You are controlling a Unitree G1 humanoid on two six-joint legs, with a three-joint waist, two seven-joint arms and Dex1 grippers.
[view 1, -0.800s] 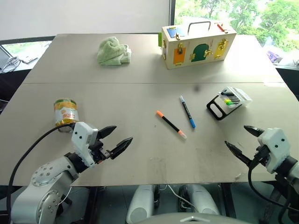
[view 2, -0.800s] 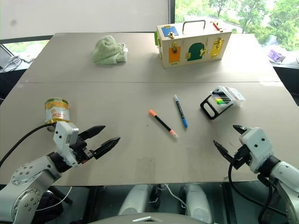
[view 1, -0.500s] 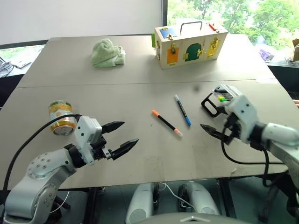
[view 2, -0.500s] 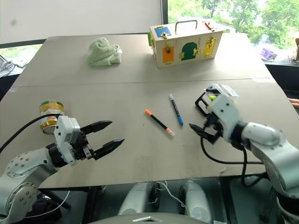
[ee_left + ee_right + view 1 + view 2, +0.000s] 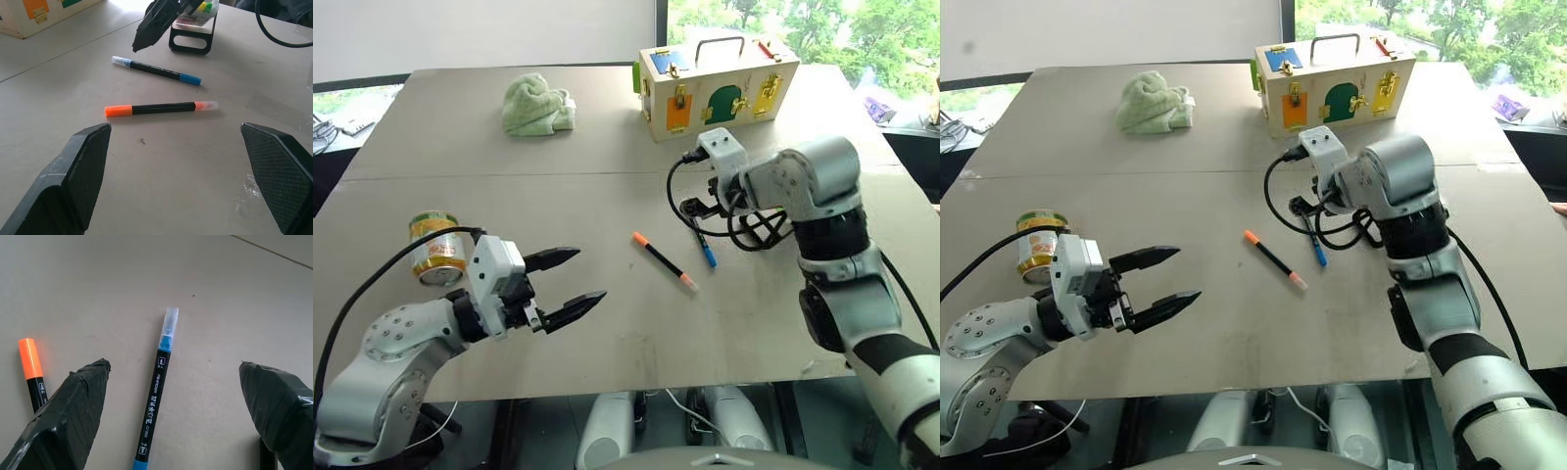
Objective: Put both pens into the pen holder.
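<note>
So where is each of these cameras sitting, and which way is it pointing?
Left and right eye views: on the head, looking forward and down over the table; both arms show, left gripper open, right gripper over the blue pen.
Left wrist view: on the left wrist, looking along its two spread fingers at the orange pen and pen holder.
Right wrist view: on the right wrist, looking down between open fingers at the blue pen.
Shared: both wrist views show both pens.

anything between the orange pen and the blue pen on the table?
Nothing: bare tabletop separates the orange pen from the blue pen, clearest in the left wrist view.
</note>
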